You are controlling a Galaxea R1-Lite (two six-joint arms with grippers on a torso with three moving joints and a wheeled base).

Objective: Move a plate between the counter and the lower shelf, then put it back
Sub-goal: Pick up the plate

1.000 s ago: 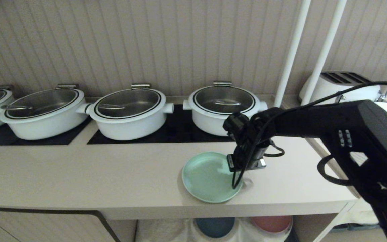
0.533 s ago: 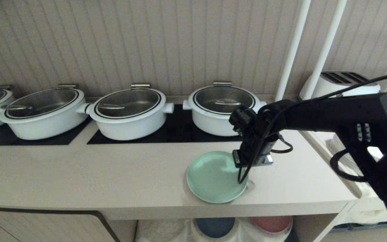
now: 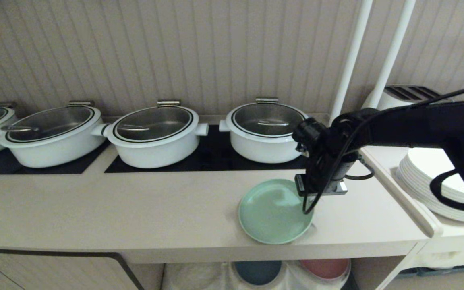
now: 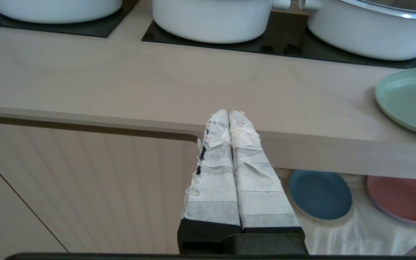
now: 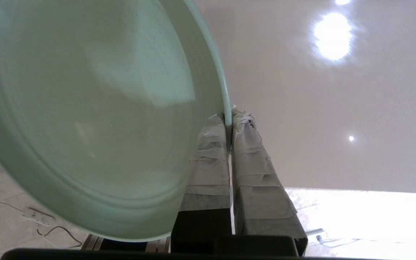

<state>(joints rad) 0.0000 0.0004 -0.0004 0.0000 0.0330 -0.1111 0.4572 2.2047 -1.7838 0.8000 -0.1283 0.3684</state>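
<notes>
The mint-green plate [image 3: 274, 211] lies low on the beige counter [image 3: 135, 209], close to its front edge and towards the right end. My right gripper [image 3: 311, 201] points down from above and is shut on the plate's right rim; in the right wrist view the rim [image 5: 226, 108] sits pinched between the taped fingertips of that gripper [image 5: 229, 115]. My left gripper [image 4: 228, 113] is shut and empty, parked in front of the counter's edge [image 4: 121, 112]. The lower shelf [image 4: 338, 231] with its white cloth shows under the counter. The plate [image 4: 410, 97] also shows in the left wrist view.
Several white pots [image 3: 155, 135] with glass lids stand on black hob panels at the back. A dark blue plate [image 4: 320, 195] and a pink plate [image 4: 403, 198] lie on the shelf cloth. A stack of white plates [image 3: 437, 181], a toaster [image 3: 409, 94] and white poles [image 3: 349, 60] stand to the right.
My right arm has swung to the right, taking the plate along the counter with it. The stack of white plates on the side ledge has come into view.
</notes>
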